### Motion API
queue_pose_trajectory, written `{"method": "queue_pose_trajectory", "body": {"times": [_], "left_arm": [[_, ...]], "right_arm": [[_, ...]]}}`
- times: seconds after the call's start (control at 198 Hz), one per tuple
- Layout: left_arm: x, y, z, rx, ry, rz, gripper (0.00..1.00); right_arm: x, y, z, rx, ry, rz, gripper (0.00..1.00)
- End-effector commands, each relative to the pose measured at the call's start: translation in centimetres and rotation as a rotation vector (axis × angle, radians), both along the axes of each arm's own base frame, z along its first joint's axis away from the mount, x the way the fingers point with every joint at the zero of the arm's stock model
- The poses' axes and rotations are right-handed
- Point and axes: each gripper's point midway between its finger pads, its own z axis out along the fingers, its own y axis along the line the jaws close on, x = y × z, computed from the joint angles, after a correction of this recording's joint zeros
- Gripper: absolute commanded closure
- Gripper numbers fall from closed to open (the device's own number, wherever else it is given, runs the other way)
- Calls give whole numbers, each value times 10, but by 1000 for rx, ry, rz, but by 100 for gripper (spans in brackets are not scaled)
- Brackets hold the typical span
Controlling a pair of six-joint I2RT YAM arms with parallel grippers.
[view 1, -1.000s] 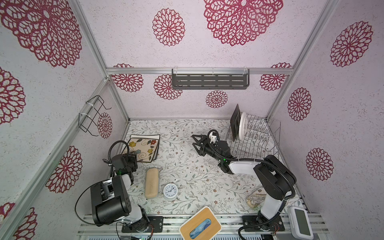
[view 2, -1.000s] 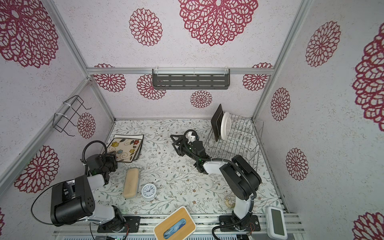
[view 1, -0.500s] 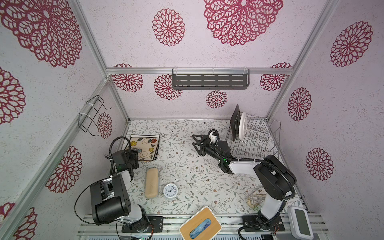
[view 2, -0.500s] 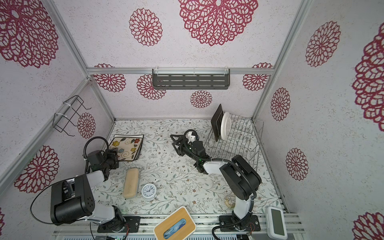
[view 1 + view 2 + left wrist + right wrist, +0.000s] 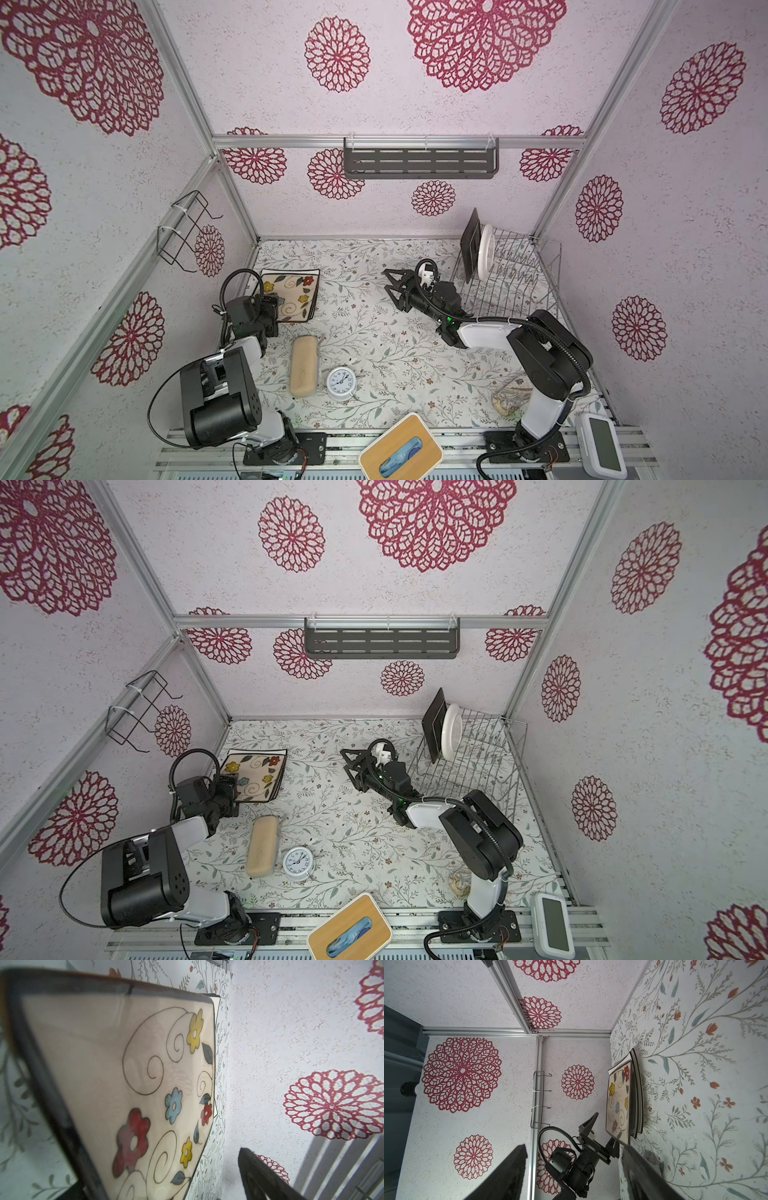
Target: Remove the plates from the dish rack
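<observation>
- The left pincer (image 5: 604, 1128) is at the far-left corner of the desk (image 5: 374, 353), jaws spread wide at the near edge of a stack of plates (image 5: 636, 1093). It pinches nothing.
- On top of that stack lies a square white plate with painted flowers (image 5: 291, 297), tilted, its near edge still raised between the left pincer's open jaws. From the right wrist view the stack looks three deep, though I can't be sure of the lower layers.
- The dish rack (image 5: 511, 270) sits in the far-right corner of the desk. Two plates stand upright at its left end: a dark square one (image 5: 471, 245) outermost and a round white one (image 5: 486, 251) just beside it, close enough that they may touch.
- The right pincer (image 5: 390, 289) hovers over the middle of the desk, just left of the rack. Its jaws are spread and empty, and it points away from the rack toward the stack.
- My reading: a plate is just being set down on the stack, so the job is a little over half done, with two plates to go.
- Next, I'd expect the right arm to turn back to the rack and take the dark square plate by its top edge. That calls for lifting it straight up clear of the prongs without knocking the white plate, then a handover or a carry across to the stack.
- The left arm needs to back off the stack without dragging the flowered plate.
</observation>
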Motion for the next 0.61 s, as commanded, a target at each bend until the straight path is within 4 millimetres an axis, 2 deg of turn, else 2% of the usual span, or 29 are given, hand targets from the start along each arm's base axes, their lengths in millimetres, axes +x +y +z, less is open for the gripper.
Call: {"method": "queue_pose_trajectory", "body": {"times": [0.0, 0.602], "left_arm": [[16, 1, 18, 40, -52, -31, 7], [25, -3, 7, 14, -18, -51, 1]], "right_arm": [[-4, 1, 18, 48, -43, 7, 25], [-3, 1, 16, 51, -40, 7, 25]]}}
